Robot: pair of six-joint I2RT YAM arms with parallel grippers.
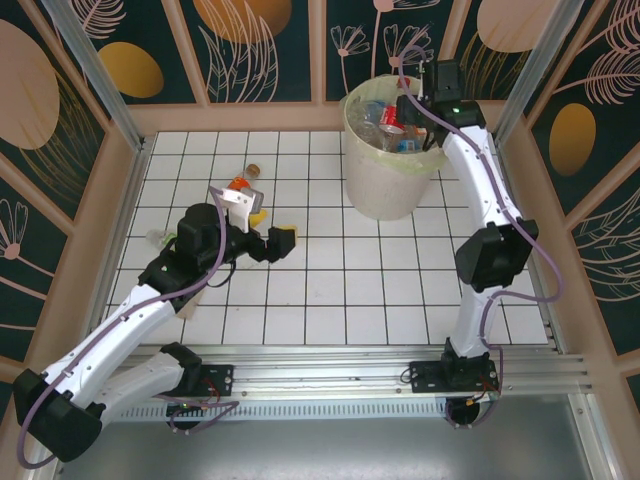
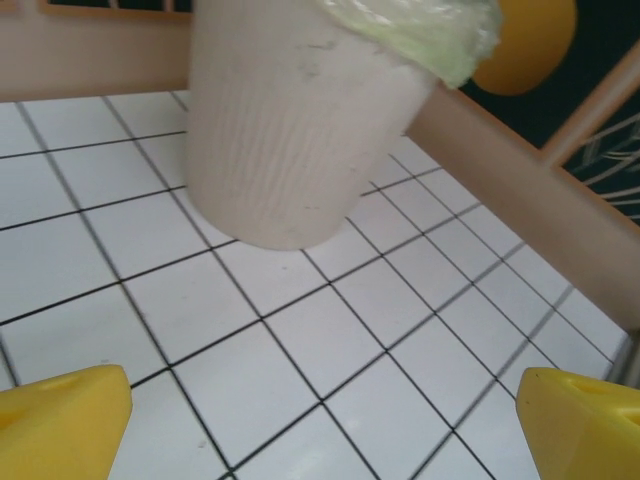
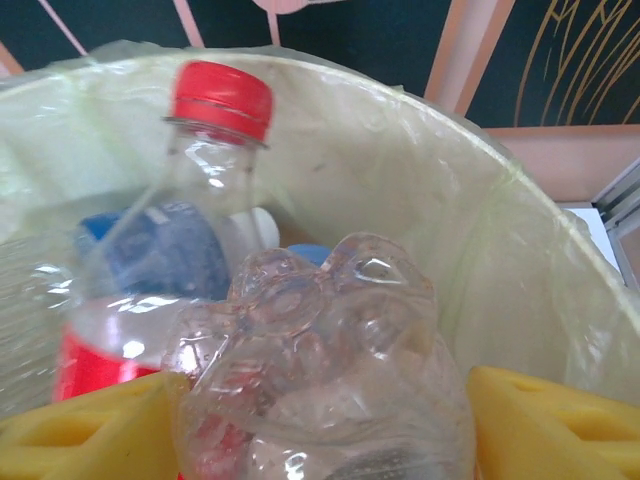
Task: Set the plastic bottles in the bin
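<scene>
Clear bottle (image 3: pixel 330 340) between right gripper (image 3: pixel 320 410) fingers over bin (image 3: pixel 520 260), grip unclear; left gripper (image 2: pixel 325 420) spread, empty.

I see clear, shiny, crinkly plastic bottles (image 3: pixel 320 360). The bin (image 1: pixel 385 185) at one o'clock looks dull and ribbed. The white tiles (image 1: pixel 330 290) look smooth.

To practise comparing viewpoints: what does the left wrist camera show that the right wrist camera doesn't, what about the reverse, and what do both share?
Left wrist, not right wrist: the outer wall of the bin, standing on the white tiled table; the left hand open with nothing between its fingers.
Right wrist, not left wrist: the bin's inside with a red-capped bottle, and a clear bottle between the fingers of the right hand; whether it is gripped is unclear.
Both: the bin's yellowish-green liner and yellow fingers at the bottom corners.
</scene>
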